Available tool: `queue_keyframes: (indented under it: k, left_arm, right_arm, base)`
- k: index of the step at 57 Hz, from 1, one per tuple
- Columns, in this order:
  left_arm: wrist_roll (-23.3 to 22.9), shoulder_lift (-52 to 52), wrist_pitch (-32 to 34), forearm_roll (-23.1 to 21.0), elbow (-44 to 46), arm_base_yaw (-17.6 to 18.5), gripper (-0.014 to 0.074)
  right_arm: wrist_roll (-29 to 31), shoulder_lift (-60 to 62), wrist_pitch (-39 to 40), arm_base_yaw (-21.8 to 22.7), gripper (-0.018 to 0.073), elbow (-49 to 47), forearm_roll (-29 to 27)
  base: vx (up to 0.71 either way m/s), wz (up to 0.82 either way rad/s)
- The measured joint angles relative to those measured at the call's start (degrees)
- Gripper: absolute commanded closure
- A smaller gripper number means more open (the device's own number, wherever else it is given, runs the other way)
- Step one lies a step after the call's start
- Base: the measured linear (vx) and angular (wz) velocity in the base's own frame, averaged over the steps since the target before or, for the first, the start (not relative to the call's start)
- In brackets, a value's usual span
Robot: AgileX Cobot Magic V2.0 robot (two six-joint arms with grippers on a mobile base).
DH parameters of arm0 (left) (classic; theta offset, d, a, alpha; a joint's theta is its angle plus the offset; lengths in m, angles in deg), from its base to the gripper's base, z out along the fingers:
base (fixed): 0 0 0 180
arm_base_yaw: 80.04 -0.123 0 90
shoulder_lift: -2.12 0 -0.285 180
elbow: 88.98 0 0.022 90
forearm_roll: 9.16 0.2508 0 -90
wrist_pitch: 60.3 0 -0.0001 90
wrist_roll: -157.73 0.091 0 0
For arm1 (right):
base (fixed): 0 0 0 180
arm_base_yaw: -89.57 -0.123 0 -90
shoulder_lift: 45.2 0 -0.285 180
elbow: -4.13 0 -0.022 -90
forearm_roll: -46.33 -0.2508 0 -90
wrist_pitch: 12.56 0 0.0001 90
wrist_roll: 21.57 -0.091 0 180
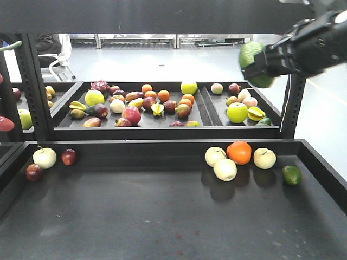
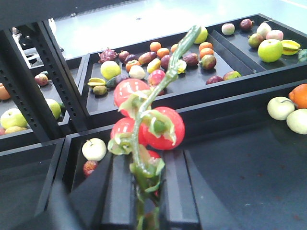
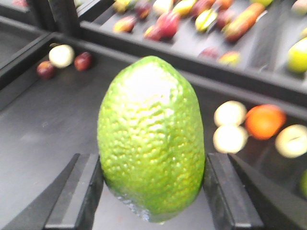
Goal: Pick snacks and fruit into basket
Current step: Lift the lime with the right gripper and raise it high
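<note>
The fruit (image 3: 151,139), a green oval with pebbly skin, stands upright between the two black fingers of my right gripper (image 3: 152,191), which is shut on it. In the front view that gripper (image 1: 265,62) holds the fruit (image 1: 250,57) high at the upper right, above the shelves. My left gripper (image 2: 148,191) is shut on the green stem of a vine of red cherry tomatoes (image 2: 160,127), held over the lower tray's left part. The snacks and the basket are out of view.
The lower black tray (image 1: 162,216) holds pale apples (image 1: 225,169), an orange (image 1: 239,152) and a small dark green fruit (image 1: 291,174) at the right, with one pale apple and two small dark red fruits at the left. Behind it, raised trays (image 1: 206,116) carry mixed fruit. A shelf post (image 1: 35,81) stands at the left.
</note>
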Motion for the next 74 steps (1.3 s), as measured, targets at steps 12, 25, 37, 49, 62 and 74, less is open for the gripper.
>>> queue_keyframes:
  k: [12, 25, 37, 49, 62, 74]
  left_arm:
    - [0.0, -1.55, -0.19, -3.31, 0.0, 0.0, 0.0603]
    - [0.0, -3.67, -0.41, -8.31, -1.11, 0.0, 0.0603]
    - [0.0, -9.36, 4.16, -10.68, -10.56, 0.0, 0.0603]
    - [0.0, -15.41, 9.61, -11.32, -17.27, 0.0, 0.0603]
    - [0.0, -16.64, 10.01, -11.32, -17.54, 0.0, 0.0603]
    - [0.0, -16.64, 9.95, -11.32, -17.54, 0.0, 0.0603]
  right_arm:
    - [0.08, 16.89, 13.99, -2.88, 0.0567, 24.32, 0.52]
    - [-0.02, 27.75, 18.53, -2.88, 0.0567, 38.78, 1.02]
    - [-0.02, 35.78, 22.21, -2.88, 0.0567, 46.95, 1.28]
    - [-0.02, 38.74, 25.66, -2.88, 0.0567, 49.8, 1.25]
    - [-0.02, 38.79, 25.83, -2.88, 0.0565, 49.92, 0.85]
    - [-0.02, 38.74, 25.83, -2.88, 0.0565, 49.92, 0.85]
  base:
    - [0.0, 0.0]
    - [0.0, 0.0]
    - [0.0, 0.0]
    - [0.0, 0.0]
    - [0.0, 0.0]
    - [0.0, 0.0]
